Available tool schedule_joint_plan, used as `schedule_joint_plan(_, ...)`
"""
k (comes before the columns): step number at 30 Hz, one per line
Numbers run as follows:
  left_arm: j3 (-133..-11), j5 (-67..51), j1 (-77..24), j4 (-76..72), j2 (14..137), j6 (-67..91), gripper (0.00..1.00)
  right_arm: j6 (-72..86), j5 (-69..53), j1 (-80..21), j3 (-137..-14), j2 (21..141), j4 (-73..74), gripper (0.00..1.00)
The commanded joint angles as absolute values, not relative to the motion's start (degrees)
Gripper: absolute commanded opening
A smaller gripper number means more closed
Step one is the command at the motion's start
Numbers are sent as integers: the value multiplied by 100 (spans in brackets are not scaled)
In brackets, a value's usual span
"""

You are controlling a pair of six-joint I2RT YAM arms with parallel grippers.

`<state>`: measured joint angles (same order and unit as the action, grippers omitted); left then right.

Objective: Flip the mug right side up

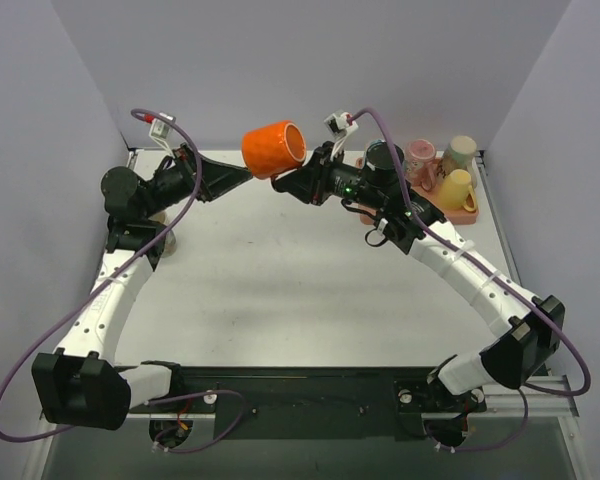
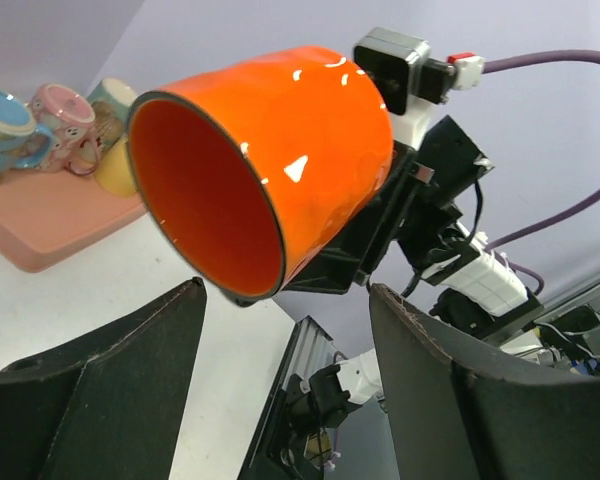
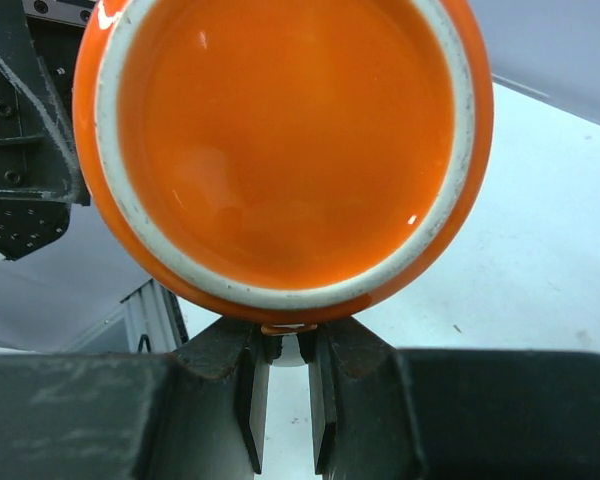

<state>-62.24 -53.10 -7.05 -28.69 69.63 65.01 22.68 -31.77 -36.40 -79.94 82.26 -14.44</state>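
The right gripper (image 3: pixel 288 345) is clamped on a sliver of orange under the mug (image 3: pixel 285 150). It looks like the handle (image 3: pixel 288 327), but the mug's body hides most of it. The mug hangs on its side above the back of the desk (image 1: pixel 280 280), its mouth facing the left gripper (image 2: pixel 285 292). That gripper's fingers (image 2: pixel 130 370) stand wide apart just below the rim, holding nothing. From above, I cannot tell whether they touch the mug.
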Motion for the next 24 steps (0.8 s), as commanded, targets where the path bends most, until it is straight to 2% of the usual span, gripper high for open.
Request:
schedule_joint_plan(1,-6170,-5326,-791,-3700,6724,6891,76,2593,-3551,-3911,-8437,8226,-2566,0)
schedule_joint_plan(4,-6249,-5309,-817,-3902,6724,6935,75,2619,-3594,-4034,-8534,8358,-2417,0)
schedule_joint_plan(6,-6328,-5256,-826,-3911,6741,6917,69,2733,-3664,-4043,-8517,8437,-2460,0)
schedule_joint_plan(8,-6354,-5204,-844,-3824,6785,6917,50,2899,-3840,-4060,-8543,8551,-2628,0)
schedule_joint_plan(9,-6346,-5168,-835,-3754,6776,6873,20,2970,-3876,-4078,-8560,8665,-2645,0)
schedule_joint_plan(10,-6363,-5090,-835,-3440,6768,6830,6,3093,-3902,-4069,-8595,8710,-2637,0)
schedule_joint_plan(11,-6363,-5028,-818,-3219,6768,6681,0,3137,-3876,-4061,-8578,8753,-2628,0)
schedule_joint_plan(12,-6372,-4932,-809,-2747,6750,6558,0,3181,-3702,-3982,-8509,8763,-2558,0)
schedule_joint_plan(14,-6433,-4626,-686,-1459,6706,5891,0,3269,-3430,-3746,-8290,8693,-2321,27)
schedule_joint_plan(15,-6512,-4432,-642,-911,6689,5062,0,3270,-3367,-3631,-8210,8623,-2111,47)
schedule_joint_plan(16,-6765,-3838,-642,513,6732,4636,0,3235,-3236,-3334,-8052,8570,-1709,60)
schedule_joint_plan(17,-6872,-3153,-685,1049,6785,3649,0,3182,-3139,-3183,-7999,8465,-1401,86)
schedule_joint_plan(18,-7082,-2859,-712,2020,6924,3256,0,2938,-2877,-2860,-7937,8429,-806,87)
schedule_joint_plan(20,-7320,-2103,-800,3000,7188,2069,0,2385,-2307,-2420,-7910,8288,230,90)
schedule_joint_plan(24,-7847,-819,-949,4548,8066,354,0,1330,-1381,-1996,-7805,8086,1237,91)
